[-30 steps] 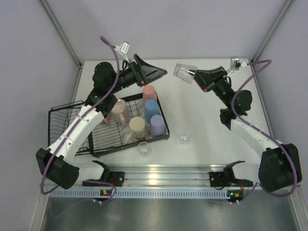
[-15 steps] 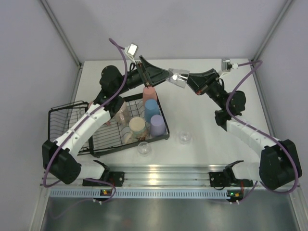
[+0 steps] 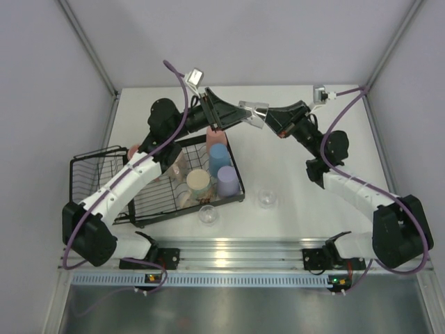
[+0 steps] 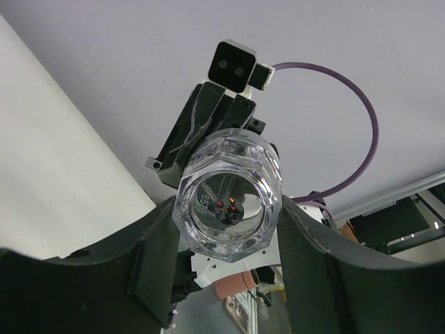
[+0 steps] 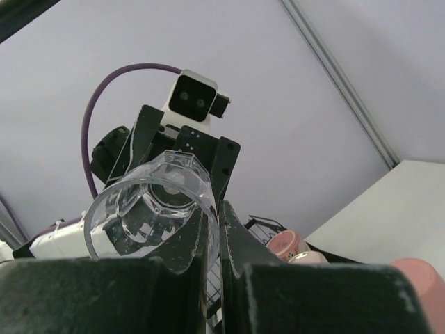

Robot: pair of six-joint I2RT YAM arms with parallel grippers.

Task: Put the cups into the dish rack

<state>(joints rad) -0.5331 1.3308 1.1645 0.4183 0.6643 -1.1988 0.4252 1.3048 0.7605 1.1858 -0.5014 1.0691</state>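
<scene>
Handover in mid-air over far side of table (image 3: 292, 181), just beyond far corner of dish rack (image 3: 238, 182). Clear glass (image 3: 252, 111) lies roughly horizontal btwn the two arms, mouth twd R arm, thick base twd L arm. Right gripper (image 5: 214, 233) is clamped on the glass wall at the rim, one finger inside and one outside. Judged reason: a rim pinch leaves body + base free for the other arm. Left gripper (image 4: 228, 212) has jaws either side of the glass body, close against it; can't tell if they press yet. Rack sits on L arm's side, so passing across prob. puts the glass w/ the arm that reaches it best. In rack: salmon tumbler (image 3: 215, 132), blue tumbler (image 3: 220, 154), lavender tumbler (image 3: 227, 179), cream mug (image 3: 198, 182), pink mug (image 3: 172, 158). Two more clear glasses on table, one (image 3: 207, 214) just outside rack's near edge, other (image 3: 266, 198) near it to the R. Risk: R letting go before L's hold is firm → drop.
</scene>
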